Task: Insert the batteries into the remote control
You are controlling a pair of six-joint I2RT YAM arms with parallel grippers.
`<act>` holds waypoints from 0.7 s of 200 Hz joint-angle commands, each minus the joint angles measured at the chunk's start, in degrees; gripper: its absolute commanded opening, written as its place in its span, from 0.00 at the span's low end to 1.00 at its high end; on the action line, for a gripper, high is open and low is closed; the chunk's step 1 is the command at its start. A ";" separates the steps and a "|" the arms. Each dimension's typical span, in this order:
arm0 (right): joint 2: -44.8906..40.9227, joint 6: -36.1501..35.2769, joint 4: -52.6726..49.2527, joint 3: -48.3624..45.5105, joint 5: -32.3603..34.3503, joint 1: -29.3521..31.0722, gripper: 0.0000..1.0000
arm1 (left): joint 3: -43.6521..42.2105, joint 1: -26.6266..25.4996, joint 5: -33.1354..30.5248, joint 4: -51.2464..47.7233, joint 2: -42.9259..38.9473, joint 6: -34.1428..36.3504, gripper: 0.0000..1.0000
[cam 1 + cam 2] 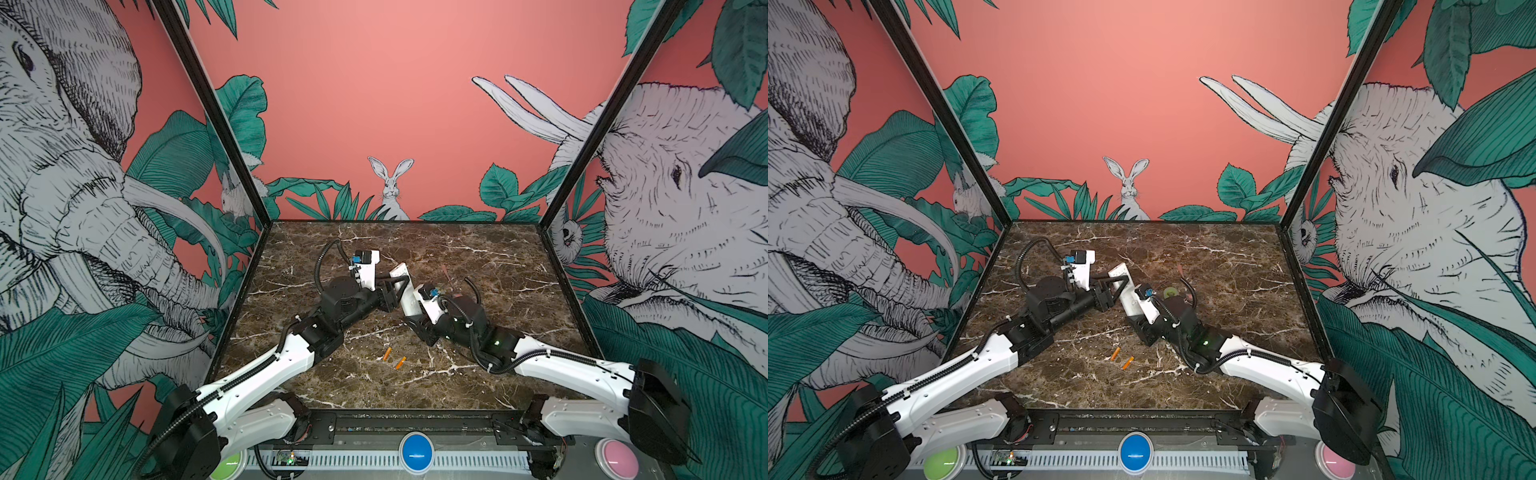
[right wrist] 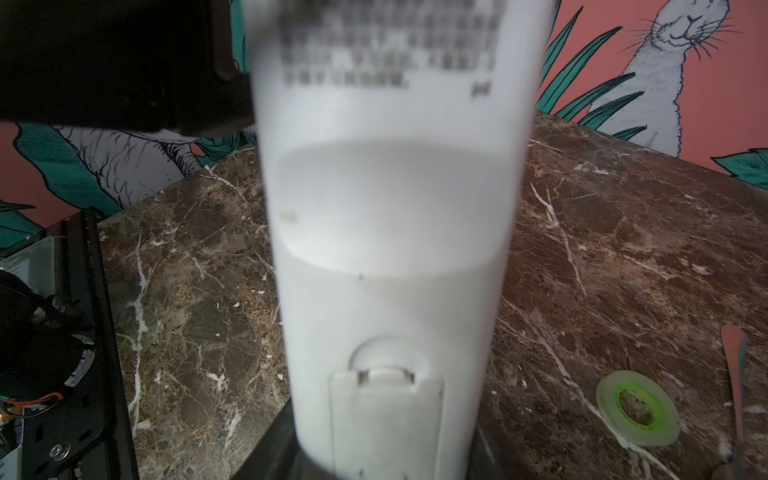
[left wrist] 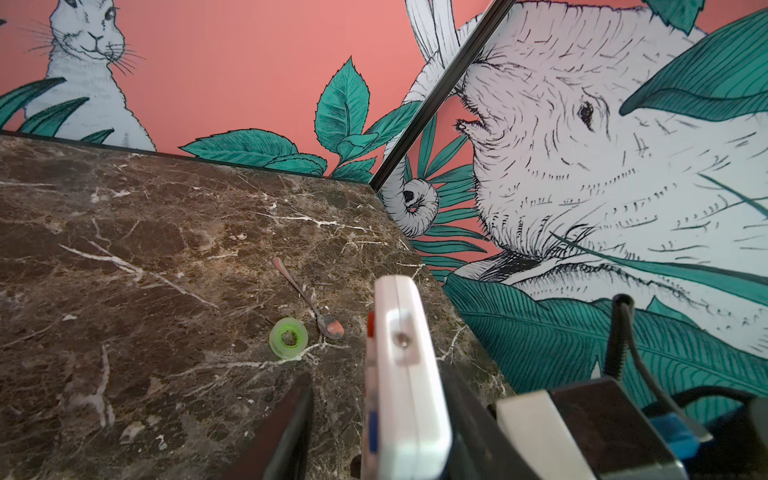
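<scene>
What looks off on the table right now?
Nothing spilled or damaged. The remote control is held tilted off the table, battery cover shut; batteries lie loose near the front. Odd extras: a spoon and green roll.

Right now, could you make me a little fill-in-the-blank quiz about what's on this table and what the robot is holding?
1. The right hand grips the lower end of the white ____.
2. ____ orange batteries lie loose on the marble table, near its front edge.
3. Next to the green ring-shaped roll lies a metal ____.

Missing words: remote control; Two; spoon.
</scene>
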 commanded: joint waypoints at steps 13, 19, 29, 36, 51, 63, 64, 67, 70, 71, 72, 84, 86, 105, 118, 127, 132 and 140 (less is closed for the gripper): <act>0.60 1.07 4.74 1.52 0.37 0.47 0.08 | -0.76 -0.87 -1.25 3.49 1.29 -1.14 0.47; 0.64 1.18 4.94 1.47 0.37 0.47 0.08 | -0.74 -0.98 -1.31 3.53 1.38 -1.19 0.46; 0.68 1.20 5.01 1.47 0.37 0.46 0.08 | -0.75 -1.07 -1.40 3.52 1.61 -1.19 0.45; 0.75 1.11 5.05 1.52 0.37 0.47 0.08 | -0.74 -1.10 -1.43 3.48 1.68 -1.15 0.44; 1.02 1.04 5.10 1.85 0.04 0.46 0.08 | -0.74 -1.10 -1.38 3.45 2.00 -1.30 0.41; 1.42 1.02 5.30 2.00 -0.15 0.46 0.08 | -0.82 -1.10 -1.36 3.56 2.26 -1.38 0.38; 1.45 0.98 5.30 2.04 -0.20 0.47 0.08 | -0.87 -1.08 -1.35 3.59 2.28 -1.39 0.38; 1.46 1.03 5.30 2.10 -0.27 0.45 0.08 | -0.91 -1.10 -1.34 3.62 2.25 -1.31 0.37; 1.60 1.02 5.36 2.13 -0.28 0.47 0.08 | -0.91 -1.10 -1.34 3.62 2.21 -1.41 0.36; 1.58 0.98 5.38 2.15 -0.31 0.47 0.08 | -0.91 -1.12 -1.34 3.67 2.25 -1.40 0.35; 1.62 1.01 5.38 2.16 -0.37 0.43 0.08 | -0.96 -1.09 -1.38 3.69 2.27 -1.39 0.35; 1.90 0.96 5.35 2.33 -0.51 0.47 0.08 | -0.92 -1.10 -0.95 3.63 2.31 -1.39 0.30; 1.87 0.99 5.38 2.28 -0.49 0.47 0.08 | -0.87 -1.11 -0.87 3.58 2.34 -1.34 0.29; 1.92 0.89 5.43 2.26 -0.66 0.46 0.08 | -0.74 -1.06 0.36 3.53 2.36 -1.30 0.23; 1.77 0.74 5.40 2.31 -1.01 0.40 0.09 | -0.83 -1.06 1.00 3.53 2.27 -1.29 0.16; 1.61 0.54 5.41 2.29 -1.24 0.47 0.10 | -0.91 -1.06 1.14 3.45 2.17 -1.28 0.10; 1.52 0.43 5.58 2.30 -1.40 0.41 0.10 | -0.96 -1.12 1.33 3.38 2.13 -1.18 0.07; 1.38 0.20 5.52 2.18 -1.50 0.47 0.12 | -1.05 -1.08 1.48 3.49 2.05 -1.24 0.03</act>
